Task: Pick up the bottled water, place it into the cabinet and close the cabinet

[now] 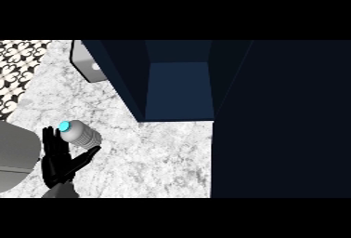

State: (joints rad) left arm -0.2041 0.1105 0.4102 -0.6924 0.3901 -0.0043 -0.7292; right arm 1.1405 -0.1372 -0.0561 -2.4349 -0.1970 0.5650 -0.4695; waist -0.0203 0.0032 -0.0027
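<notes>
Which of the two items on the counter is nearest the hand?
The cyan-capped bottled water, right by the left hand; the pale grey object sits farther back, beside the cabinet.

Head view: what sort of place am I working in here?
Most likely a kitchen counter: a white marbled countertop, an open dark blue cabinet, and black-and-white patterned tiling at the upper left. The bottled water sits beside the left hand.

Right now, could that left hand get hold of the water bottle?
Probably yes. The left hand is open right beside the bottled water, fingers on its left and thumb below it, with nothing between them. I cannot tell whether they touch.
</notes>
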